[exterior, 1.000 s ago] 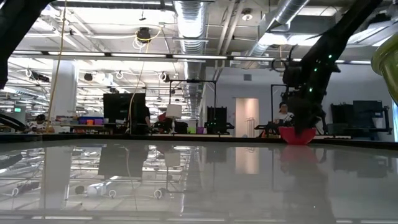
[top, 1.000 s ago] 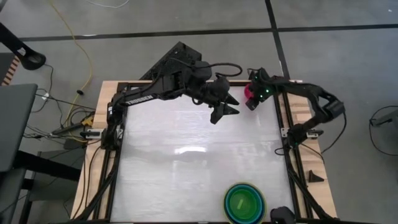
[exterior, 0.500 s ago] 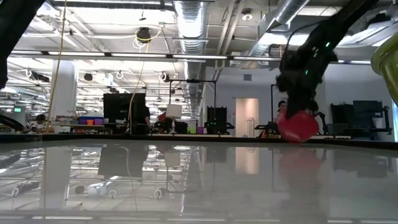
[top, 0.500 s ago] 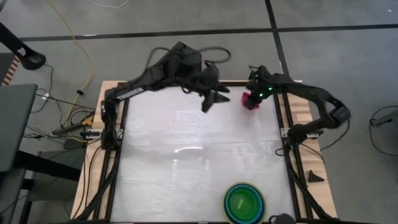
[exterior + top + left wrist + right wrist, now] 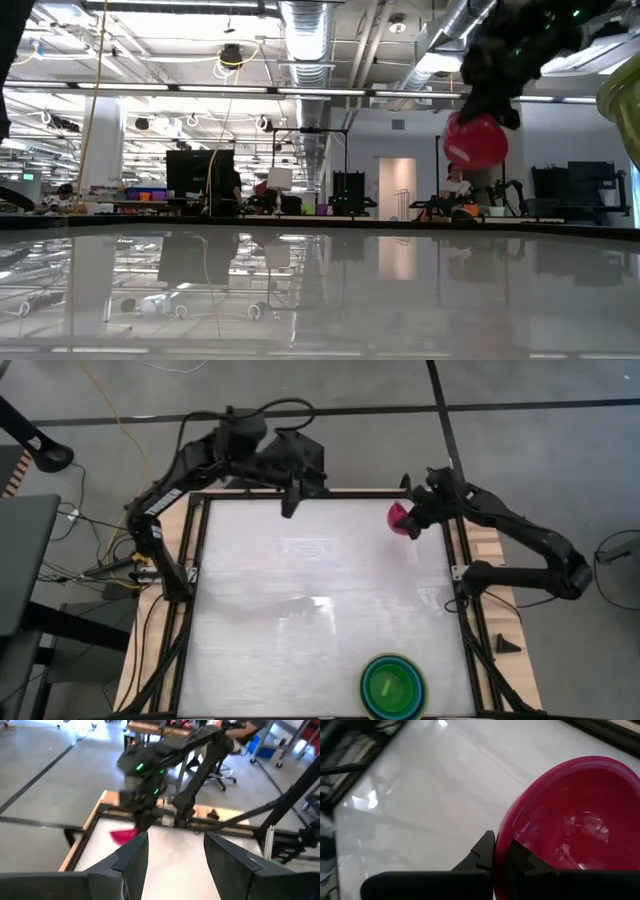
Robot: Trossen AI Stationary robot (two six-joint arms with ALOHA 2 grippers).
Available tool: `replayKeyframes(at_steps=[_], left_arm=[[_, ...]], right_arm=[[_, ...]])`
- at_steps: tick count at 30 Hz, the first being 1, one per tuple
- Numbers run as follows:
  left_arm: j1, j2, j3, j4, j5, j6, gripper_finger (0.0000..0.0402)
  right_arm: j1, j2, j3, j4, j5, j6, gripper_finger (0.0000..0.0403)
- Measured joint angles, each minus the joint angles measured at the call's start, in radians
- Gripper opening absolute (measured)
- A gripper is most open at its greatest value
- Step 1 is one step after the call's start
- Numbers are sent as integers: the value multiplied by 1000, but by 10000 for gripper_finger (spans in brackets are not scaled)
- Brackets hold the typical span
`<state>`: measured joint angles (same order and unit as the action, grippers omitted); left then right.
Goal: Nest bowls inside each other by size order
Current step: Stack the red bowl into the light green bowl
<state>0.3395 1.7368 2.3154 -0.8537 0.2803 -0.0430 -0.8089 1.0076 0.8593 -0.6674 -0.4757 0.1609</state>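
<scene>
The smallest bowl, magenta-pink (image 5: 402, 518) (image 5: 476, 141), hangs above the table's far right part, with my right gripper (image 5: 414, 518) (image 5: 501, 849) shut on it. The other bowls stand nested as one stack (image 5: 393, 686) at the near edge, right of the middle. The lime green one sits innermost, with teal, light blue and olive rims around it. The stack's outer wall (image 5: 626, 98) shows at the low view's right edge. My left gripper (image 5: 290, 508) (image 5: 175, 854) hangs open over the table's far edge, left of the pink bowl, with nothing between its fingers. My right gripper pinches the pink bowl's rim (image 5: 504, 832) with one finger (image 5: 483, 851) outside the wall and the other (image 5: 521, 859) inside the hollow. The fingers come from above, slanting in from the table's right. The bowl hangs tilted, lifted clear of the table.
The white tabletop (image 5: 310, 610) lies bare between the pink bowl and the stack. A dark frame (image 5: 462, 610) runs around the table. Cables (image 5: 110, 550) lie off its left side. Beyond the far edge the low view shows a room with desks and screens.
My right gripper has risen with the pink bowl. The bowl stood on the table a second ago and now hangs tilted, clear of it. My left gripper has drawn back toward the table's far edge and to the left, away from the bowl.
</scene>
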Motion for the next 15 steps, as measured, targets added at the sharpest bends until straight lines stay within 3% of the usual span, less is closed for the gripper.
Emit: replayKeyframes(at_steps=[9, 15], left_arm=[[3, -81, 0, -156, -103, 44, 180], [3, -139, 0, -241, -144, 45, 180]], right_arm=[[283, -212, 0, 101, 12, 221, 37], [507, -336, 1, 222, 206, 347, 37]])
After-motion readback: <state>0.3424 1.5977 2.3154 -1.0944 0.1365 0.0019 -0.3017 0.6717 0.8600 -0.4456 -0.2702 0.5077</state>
